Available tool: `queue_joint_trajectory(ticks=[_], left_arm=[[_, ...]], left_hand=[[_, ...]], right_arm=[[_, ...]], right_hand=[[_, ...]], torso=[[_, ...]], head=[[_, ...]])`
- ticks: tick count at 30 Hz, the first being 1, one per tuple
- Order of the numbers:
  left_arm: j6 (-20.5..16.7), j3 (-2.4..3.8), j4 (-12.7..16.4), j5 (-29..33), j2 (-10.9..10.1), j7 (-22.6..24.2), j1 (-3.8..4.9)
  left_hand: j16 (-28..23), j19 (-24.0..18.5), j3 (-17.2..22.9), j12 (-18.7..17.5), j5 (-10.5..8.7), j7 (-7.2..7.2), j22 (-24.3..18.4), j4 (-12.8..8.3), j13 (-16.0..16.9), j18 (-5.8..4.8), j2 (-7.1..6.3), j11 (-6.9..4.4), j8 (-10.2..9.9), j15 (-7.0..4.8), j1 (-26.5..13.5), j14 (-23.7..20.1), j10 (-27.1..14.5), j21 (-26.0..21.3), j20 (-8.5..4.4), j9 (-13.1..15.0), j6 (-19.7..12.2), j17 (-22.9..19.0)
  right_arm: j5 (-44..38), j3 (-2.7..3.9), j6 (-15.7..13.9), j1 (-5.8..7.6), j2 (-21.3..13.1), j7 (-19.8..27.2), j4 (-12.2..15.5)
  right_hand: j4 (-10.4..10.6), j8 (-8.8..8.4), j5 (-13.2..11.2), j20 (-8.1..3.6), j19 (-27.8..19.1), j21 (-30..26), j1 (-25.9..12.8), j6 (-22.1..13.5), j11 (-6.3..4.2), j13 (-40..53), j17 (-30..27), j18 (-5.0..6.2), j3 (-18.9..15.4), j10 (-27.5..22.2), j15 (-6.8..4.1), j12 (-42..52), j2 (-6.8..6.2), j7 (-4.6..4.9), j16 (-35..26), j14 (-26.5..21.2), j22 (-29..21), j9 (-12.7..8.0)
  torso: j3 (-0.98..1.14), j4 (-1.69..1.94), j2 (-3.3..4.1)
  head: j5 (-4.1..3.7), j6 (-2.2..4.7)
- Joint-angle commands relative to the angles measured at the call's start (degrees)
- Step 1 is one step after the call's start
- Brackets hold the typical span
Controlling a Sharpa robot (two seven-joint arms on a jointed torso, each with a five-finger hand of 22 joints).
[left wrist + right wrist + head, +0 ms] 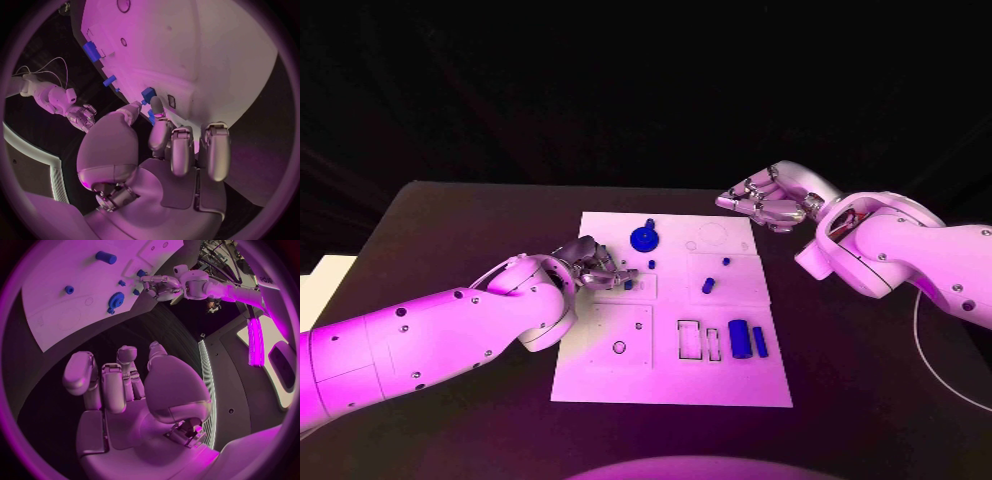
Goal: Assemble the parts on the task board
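Note:
The white task board point(672, 375) lies mid-table. On it are a blue gear point(645, 238), a short blue cylinder point(710, 285), small blue pegs point(726, 262) and two blue blocks point(747, 342) near the rectangular slots. My left hand point(593, 266) is at the board's left edge. Its thumb point(130, 109) and one finger point(157, 107) are over the board, holding nothing, with a blue block point(149, 93) just beyond; its other fingers are curled. My right hand point(769, 205) hovers off the board's far right corner, fingers apart, holding nothing.
The black table point(473, 230) surrounds the board. A pale object point(318, 285) sits off the table's left edge. In the right wrist view the gear point(116, 298) and my left hand point(161, 287) lie across the board point(56, 315).

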Motion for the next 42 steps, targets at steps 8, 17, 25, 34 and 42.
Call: queue_joint_trajectory(ticks=[8,17,25,34,42], left_arm=[[0.93,0.10,0.13,0.70,0.09,-0.48,0.13],[0.87,0.14,0.21,0.84,0.20,-0.41,0.16],[4.62,2.31,1.85,3.89,-1.13,-1.51,1.35],[23.74,3.04,-0.50,8.90,-2.03,-4.72,9.94],[34.29,2.44,-9.15,9.71,1.69,-5.20,15.27]], left_hand=[[0.17,5.85,-0.25,0.20,0.33,-0.15,15.09,0.01,0.04,-0.82,0.11,0.13,-0.35,-0.56,-0.51,6.02,0.41,0.36,-0.38,0.07,0.42,15.09],[0.17,5.85,-0.27,0.14,0.34,-0.15,15.09,-0.01,-0.02,-0.82,0.16,0.13,-0.36,-0.57,-0.51,6.02,0.39,0.36,-0.38,0.07,0.43,15.09],[0.17,5.85,-2.63,-0.90,0.39,0.12,15.09,-0.05,-0.90,-0.82,0.48,0.29,-0.72,-0.49,-1.08,6.02,-0.23,0.36,-0.37,0.07,-0.28,15.09],[0.17,4.05,-15.75,-7.94,-0.16,2.10,11.31,-0.10,-7.54,0.41,4.63,1.97,-2.98,0.83,-0.28,6.02,-4.71,-3.79,0.74,-0.24,-4.80,15.09],[0.17,3.94,-20.68,-8.49,-0.24,3.75,10.96,-0.26,-8.26,0.52,7.55,3.38,-7.58,2.00,3.02,6.02,-5.49,-4.35,1.88,-2.64,-6.96,15.09]], right_arm=[[-0.12,0.00,0.79,-0.05,0.06,0.54,-0.01],[-0.12,-0.01,0.83,-0.05,0.07,0.52,0.02],[-0.08,-0.01,0.87,-0.05,0.15,0.54,-0.23],[0.04,-0.02,0.93,-0.06,0.63,0.44,-0.71],[0.07,-0.03,0.96,-0.06,1.12,0.33,-1.02]], right_hand=[[-0.03,0.32,-0.35,0.01,-0.31,-0.37,-0.65,0.21,-0.02,0.06,0.05,0.80,-0.49,-0.33,0.33,0.28,0.16,0.01,-0.34,2.95,-0.05,0.07],[-0.03,0.32,-0.35,0.01,-0.31,-0.37,-0.65,0.21,-0.02,0.06,0.05,0.80,-0.49,-0.33,0.33,0.28,0.16,0.01,-0.34,2.95,-0.05,0.07],[-0.06,0.33,-0.34,0.01,-0.28,-0.35,-0.66,0.23,-0.03,0.08,0.09,0.79,-0.56,-0.32,0.33,0.32,0.23,0.01,-0.32,2.95,0.00,0.07],[-0.07,0.33,-0.33,0.01,-0.29,-0.36,-0.64,0.23,-0.03,0.10,0.07,0.80,-0.58,-0.31,0.33,0.35,0.24,0.01,-0.33,2.95,-0.02,0.07],[-0.16,0.33,-0.13,0.01,-0.30,-0.38,-0.50,0.23,-0.03,0.07,0.06,0.80,-0.66,-0.33,0.33,0.35,0.30,0.01,-0.34,2.95,-0.04,0.07]], torso=[[0.03,-0.02,0.02],[-0.01,-0.02,-0.01],[0.01,-0.02,-0.03],[0.05,-0.05,-0.02],[-0.15,0.08,0.05]], head=[[-0.02,-0.05],[-0.01,0.04],[-0.01,0.34],[0.47,0.67],[0.54,1.07]])
